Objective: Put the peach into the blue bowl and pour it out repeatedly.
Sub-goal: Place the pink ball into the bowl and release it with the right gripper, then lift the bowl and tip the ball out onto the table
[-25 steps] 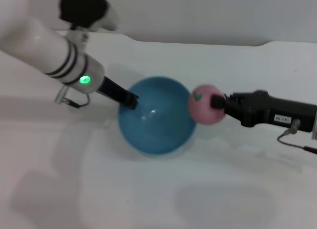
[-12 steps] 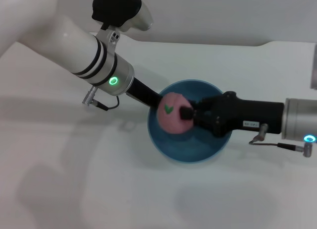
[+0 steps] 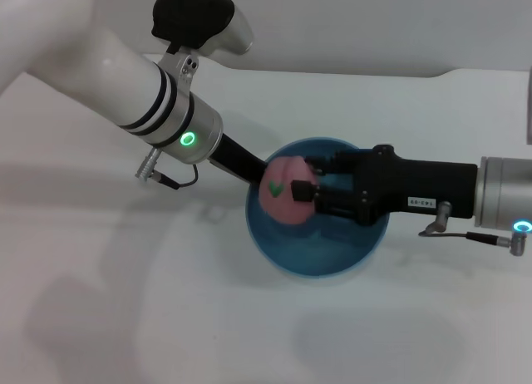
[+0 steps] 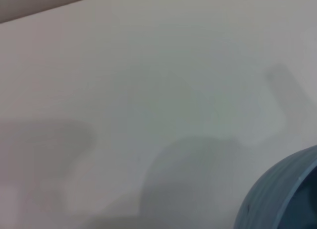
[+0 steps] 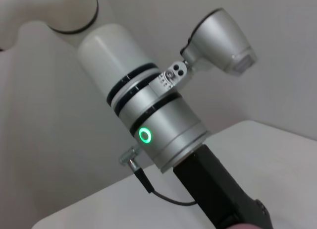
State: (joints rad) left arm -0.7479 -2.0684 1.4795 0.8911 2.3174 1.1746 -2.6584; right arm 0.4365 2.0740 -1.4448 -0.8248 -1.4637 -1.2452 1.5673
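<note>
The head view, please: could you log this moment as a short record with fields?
peach: pink, over the bowl's inside, between the right gripper's fingers
blue bowl: upright on the white table
right gripper: shut on the peach, reaching in from the right
left gripper: at the bowl's left rim, tips hidden behind the peach
peach released: not yet

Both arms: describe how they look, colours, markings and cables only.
The left arm is a white cylinder with black bands, a silver collar with a green ring light, a thin black cable and a black gripper. The right gripper is black and boxy with a white label, on a silver wrist with a blue ring light.
</note>
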